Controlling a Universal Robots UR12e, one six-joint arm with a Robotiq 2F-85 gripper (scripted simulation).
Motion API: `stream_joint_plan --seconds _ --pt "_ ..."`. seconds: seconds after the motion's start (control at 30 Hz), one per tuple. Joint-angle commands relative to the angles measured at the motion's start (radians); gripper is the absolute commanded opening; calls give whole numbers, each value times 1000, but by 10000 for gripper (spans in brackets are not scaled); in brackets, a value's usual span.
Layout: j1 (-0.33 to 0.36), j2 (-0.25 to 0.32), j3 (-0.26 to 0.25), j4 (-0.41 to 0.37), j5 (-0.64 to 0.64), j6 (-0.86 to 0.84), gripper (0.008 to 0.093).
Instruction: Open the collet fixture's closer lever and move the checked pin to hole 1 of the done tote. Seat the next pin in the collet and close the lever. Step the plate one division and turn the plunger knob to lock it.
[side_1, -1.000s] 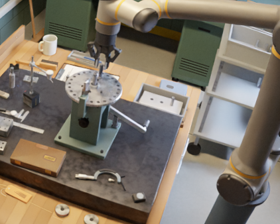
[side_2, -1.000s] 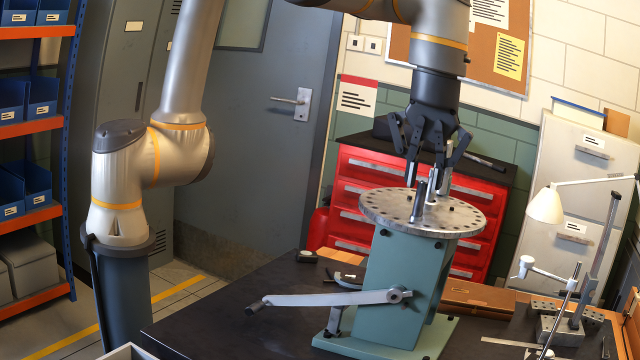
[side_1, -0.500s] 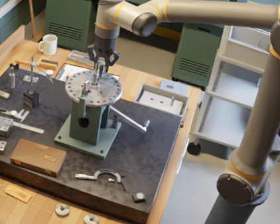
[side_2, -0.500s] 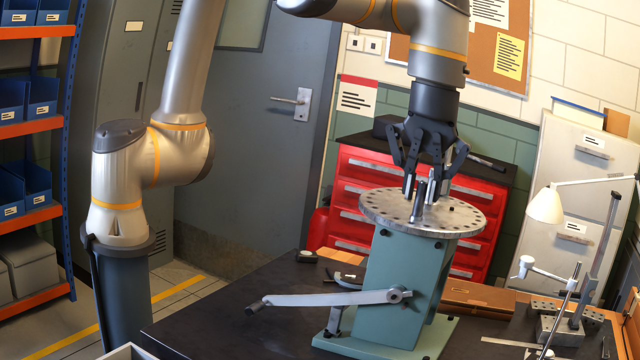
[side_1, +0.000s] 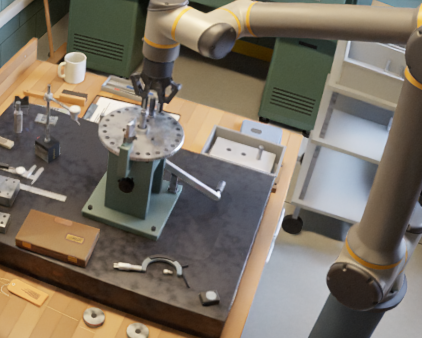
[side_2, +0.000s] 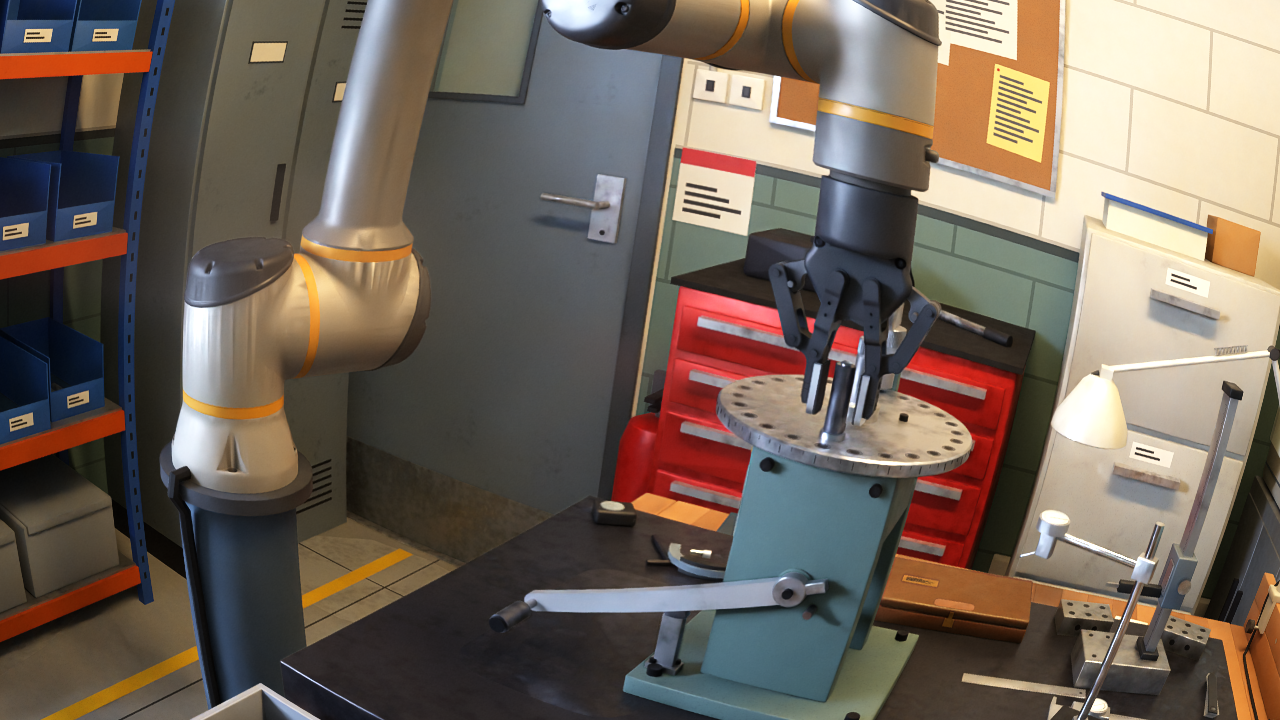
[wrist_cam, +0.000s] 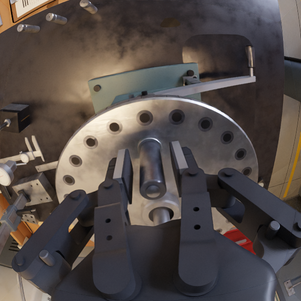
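The collet fixture (side_2: 797, 573) stands in the middle of the dark bench mat, a green tilted column under a round steel index plate (side_1: 140, 133) ringed with holes. A short dark post (wrist_cam: 150, 168) stands up from the plate. Beside it a pin (wrist_cam: 161, 214) sits in the collet at the plate's centre. My gripper (wrist_cam: 150, 165) is open around the dark post and holds nothing. The closer lever (side_2: 658, 597) sticks out sideways from the column, its handle end over the mat. The done tote (side_1: 245, 150) lies to the right of the mat, with one pin (side_1: 259, 151) upright in it.
A white cart (side_1: 355, 135) stands right of the bench. A brown case (side_1: 56, 243), a micrometer (side_1: 150, 265) and gauge blocks lie on the mat's front. A dial stand (side_1: 47, 130) rises at the left. Several spare pins (wrist_cam: 56, 18) lie by the mat's far edge.
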Motion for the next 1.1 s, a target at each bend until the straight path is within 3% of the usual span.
stream_joint_plan --seconds 0.0,0.37,0.87,1.07 --pt "0 -1 -1 0 0 0 380" --pt "0 0 -1 -1 0 0 380" --pt "0 0 -1 -1 0 0 80" --pt "0 0 -1 -1 0 0 80"
